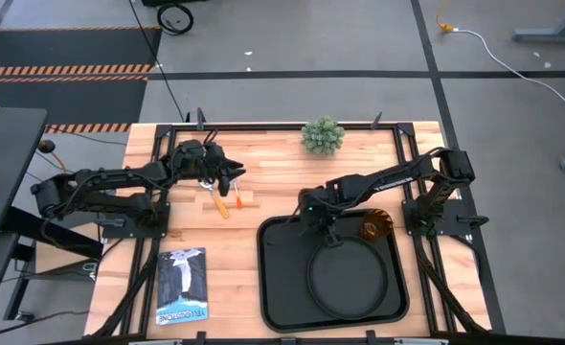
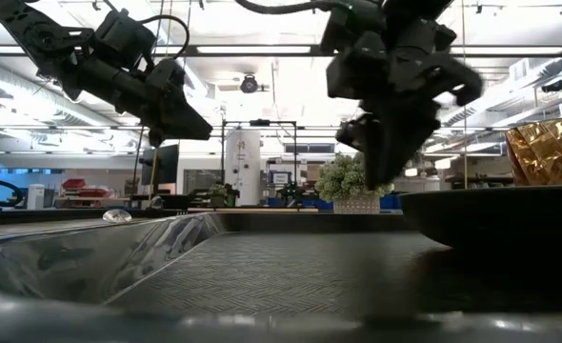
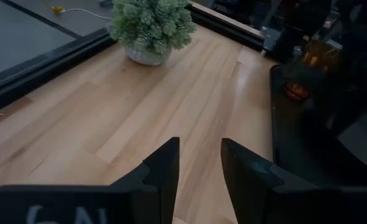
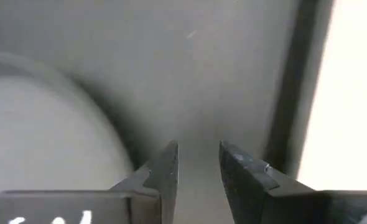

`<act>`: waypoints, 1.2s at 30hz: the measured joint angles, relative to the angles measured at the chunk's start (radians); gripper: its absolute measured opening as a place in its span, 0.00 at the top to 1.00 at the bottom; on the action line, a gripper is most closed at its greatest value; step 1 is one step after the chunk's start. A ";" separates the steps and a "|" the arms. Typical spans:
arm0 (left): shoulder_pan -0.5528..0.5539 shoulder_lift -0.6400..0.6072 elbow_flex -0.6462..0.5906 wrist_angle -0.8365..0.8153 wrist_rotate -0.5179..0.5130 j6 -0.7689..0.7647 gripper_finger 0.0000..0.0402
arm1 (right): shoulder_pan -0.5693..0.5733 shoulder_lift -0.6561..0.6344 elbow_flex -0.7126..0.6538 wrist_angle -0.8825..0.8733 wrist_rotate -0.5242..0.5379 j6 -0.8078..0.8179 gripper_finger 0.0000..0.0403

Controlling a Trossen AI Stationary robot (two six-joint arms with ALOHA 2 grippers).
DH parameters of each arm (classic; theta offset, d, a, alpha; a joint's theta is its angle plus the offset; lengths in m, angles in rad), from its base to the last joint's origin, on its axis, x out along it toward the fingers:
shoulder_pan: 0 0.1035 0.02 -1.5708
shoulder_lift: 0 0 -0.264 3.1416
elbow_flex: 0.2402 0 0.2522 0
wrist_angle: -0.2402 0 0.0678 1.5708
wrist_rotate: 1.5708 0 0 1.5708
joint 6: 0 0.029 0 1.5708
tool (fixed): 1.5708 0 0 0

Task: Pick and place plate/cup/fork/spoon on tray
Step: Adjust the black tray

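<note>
The black rectangular tray [image 1: 282,278] lies at the table's near right. The round black plate [image 1: 345,278] lies flat in it, also showing in the low view [image 2: 491,214]. The amber cup [image 1: 375,226] stands upright in the tray's far right corner. The orange-handled fork and spoon [image 1: 223,201] lie side by side on the wood left of the tray; which is which I cannot tell. My left gripper [image 1: 233,177] hangs open and empty just beyond them. My right gripper [image 1: 321,228] hangs open and empty over the tray's far part, beside the plate's far rim [image 4: 59,112].
A small potted plant [image 1: 322,136] stands at the table's far edge. A booklet [image 1: 182,285] lies at the near left. Bare wood [image 3: 171,93] stretches between the cutlery, the plant and the tray.
</note>
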 joint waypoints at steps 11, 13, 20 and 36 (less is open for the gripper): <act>-0.049 0.000 0.000 -0.053 0.078 0.028 0.69 | -0.004 0.000 -0.014 0.185 0.224 0.052 0.69; -0.058 0.000 0.000 -0.052 0.078 0.029 0.69 | -0.009 0.001 -0.022 0.212 0.242 0.054 0.67; -0.062 0.000 0.000 -0.052 0.076 0.030 0.69 | -0.021 0.002 -0.075 0.344 0.294 0.037 0.55; -0.132 0.000 0.000 -0.100 0.190 0.054 0.69 | -0.025 0.002 -0.175 0.459 0.404 -0.007 0.46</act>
